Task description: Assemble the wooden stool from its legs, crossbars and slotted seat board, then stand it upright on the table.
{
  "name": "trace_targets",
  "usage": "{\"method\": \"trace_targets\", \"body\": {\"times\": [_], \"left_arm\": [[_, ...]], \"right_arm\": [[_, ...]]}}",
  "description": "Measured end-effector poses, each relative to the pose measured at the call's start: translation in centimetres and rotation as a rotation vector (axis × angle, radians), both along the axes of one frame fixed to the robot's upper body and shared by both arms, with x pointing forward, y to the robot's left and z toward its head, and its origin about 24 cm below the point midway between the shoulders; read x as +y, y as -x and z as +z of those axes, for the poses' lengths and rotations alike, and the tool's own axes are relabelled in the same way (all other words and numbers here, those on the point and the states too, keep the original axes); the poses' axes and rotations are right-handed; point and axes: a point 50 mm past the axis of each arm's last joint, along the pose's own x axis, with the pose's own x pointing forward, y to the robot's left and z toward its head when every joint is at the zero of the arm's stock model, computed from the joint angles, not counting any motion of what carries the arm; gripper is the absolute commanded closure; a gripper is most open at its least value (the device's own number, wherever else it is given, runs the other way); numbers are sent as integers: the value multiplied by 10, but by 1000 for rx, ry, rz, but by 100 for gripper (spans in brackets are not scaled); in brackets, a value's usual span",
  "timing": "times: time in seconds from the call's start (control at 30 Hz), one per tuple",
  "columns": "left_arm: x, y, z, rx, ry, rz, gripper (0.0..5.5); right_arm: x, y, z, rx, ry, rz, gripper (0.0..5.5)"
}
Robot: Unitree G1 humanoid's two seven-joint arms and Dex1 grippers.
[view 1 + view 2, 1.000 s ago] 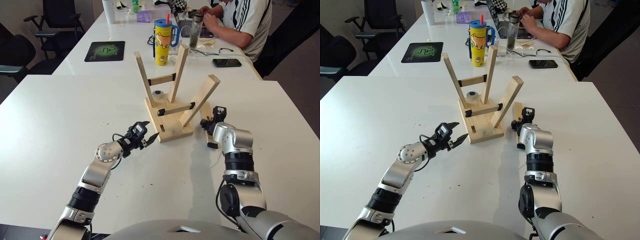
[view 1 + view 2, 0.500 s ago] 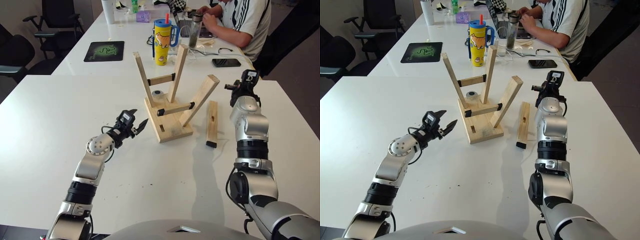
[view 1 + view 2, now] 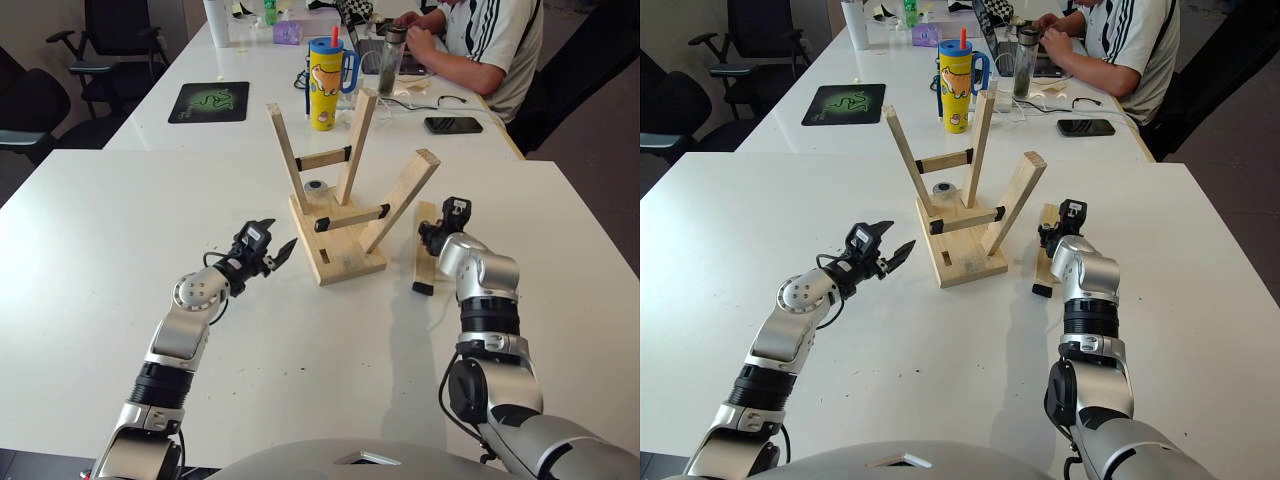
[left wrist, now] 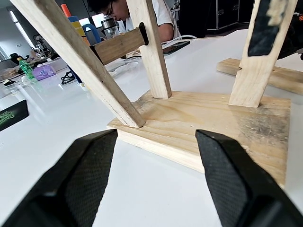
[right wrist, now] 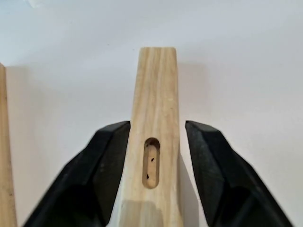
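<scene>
The stool rests upside down on the white table, its slotted seat board flat, three legs pointing up, two joined by a crossbar, the third holding another with a free end. A loose leg with a slot lies on the table just right of it. My right gripper is open at that leg's middle, its fingers on either side of the loose leg. My left gripper is open, low over the table, a short way left of the seat board's edge, holding nothing.
A small round grey object sits behind the seat board. On the far table stand a yellow mug, a black mouse pad and a phone, with a seated person behind. White tabletop lies bare in front of the stool.
My right gripper rose off the loose leg, swung up and back, then came down over its middle. My left gripper backed away left from the seat board, then stayed still.
</scene>
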Motion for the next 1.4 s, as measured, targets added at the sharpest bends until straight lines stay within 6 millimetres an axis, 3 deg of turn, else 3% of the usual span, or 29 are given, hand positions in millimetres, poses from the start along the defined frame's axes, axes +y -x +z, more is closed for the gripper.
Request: {"method": "trace_targets", "body": {"times": [0.13, 0.3, 0.6, 0.97, 1.17, 1.27, 1.4], "left_arm": [[0, 0, 0, 0, -1, -1, 245], [-1, 0, 0, 1, -2, -3, 245], [-1, 1, -1, 6, -2, -4, 245], [-2, 2, -2, 8, -2, -7, 245], [3, 0, 2, -7, 20, 26, 245], [10, -8, 19, -58, 169, 96, 245], [15, -14, 59, -96, 517, 125, 245]], "right_arm": [[1, 2, -3, 35, 3, 3, 215], [2, 6, -13, 99, 15, 10, 207], [4, 7, -15, 129, 22, 28, 341], [3, 3, -10, 62, 36, 18, 344], [-9, -12, 34, -293, 192, -5, 344], [-14, -17, 94, -646, 281, -12, 344], [-5, -16, 138, -859, 243, 99, 344]]}}
